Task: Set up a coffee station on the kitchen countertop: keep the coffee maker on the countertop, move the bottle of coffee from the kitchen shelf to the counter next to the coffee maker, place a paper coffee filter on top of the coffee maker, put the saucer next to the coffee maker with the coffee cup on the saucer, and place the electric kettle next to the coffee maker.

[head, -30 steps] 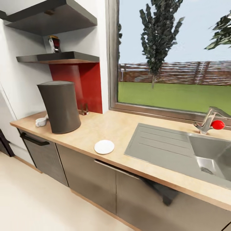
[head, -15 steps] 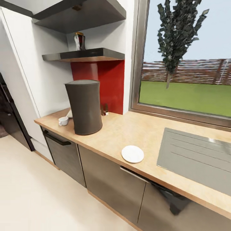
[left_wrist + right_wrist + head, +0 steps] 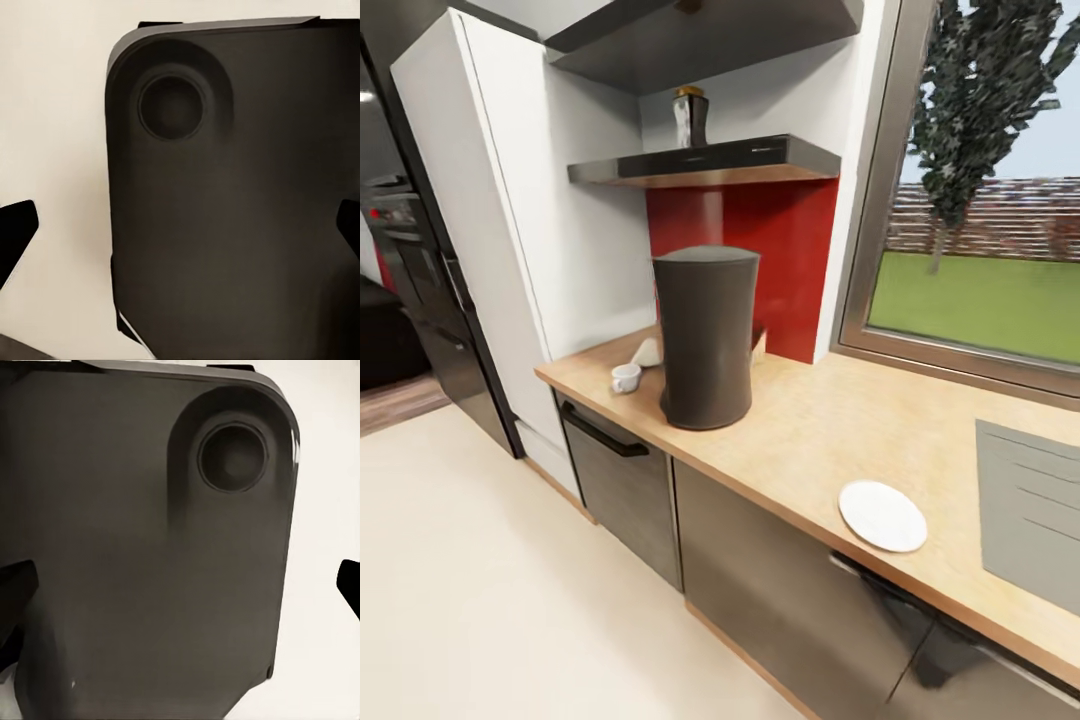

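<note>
A tall dark grey cylindrical appliance (image 3: 706,338), apparently the coffee maker, stands on the wooden countertop (image 3: 810,430) in front of the red wall panel. To its left sit a small white coffee cup (image 3: 625,377) and a pale cone-shaped object (image 3: 647,352), perhaps the paper filter. A white saucer (image 3: 882,515) lies near the counter's front edge to the right. The bottle of coffee (image 3: 690,118) stands on the dark shelf (image 3: 700,163) above. My left gripper (image 3: 180,232) and right gripper (image 3: 180,592) are open, hanging over the robot's dark base and pale floor.
A white tall cabinet (image 3: 510,230) and a dark oven column (image 3: 420,290) stand left of the counter. A sink drainboard (image 3: 1035,520) lies at the right, under a window (image 3: 980,200). Grey cabinet doors (image 3: 630,490) run below the counter. Pale floor (image 3: 490,590) spreads in front.
The camera has swung left, so the whole scene has shifted right in view; the sink and tap have left the frame and the oven column has appeared. Nothing on the counter moved.
</note>
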